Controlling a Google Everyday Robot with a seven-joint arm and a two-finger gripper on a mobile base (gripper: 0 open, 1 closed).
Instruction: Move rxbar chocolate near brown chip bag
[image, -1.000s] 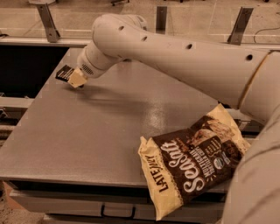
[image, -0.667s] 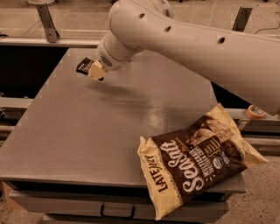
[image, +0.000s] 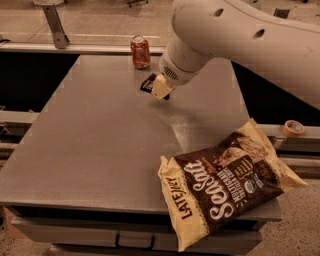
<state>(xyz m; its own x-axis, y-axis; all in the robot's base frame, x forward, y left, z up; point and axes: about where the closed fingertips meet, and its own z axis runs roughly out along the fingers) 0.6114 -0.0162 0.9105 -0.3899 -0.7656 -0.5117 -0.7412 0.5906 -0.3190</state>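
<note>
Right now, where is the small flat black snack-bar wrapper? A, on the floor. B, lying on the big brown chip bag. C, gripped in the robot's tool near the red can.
C: the small flat black snack-bar wrapper is clamped in the tool, just in front of the red can, far from the crinkly brown and cream chip bag at the near corner of the grey table.
</note>
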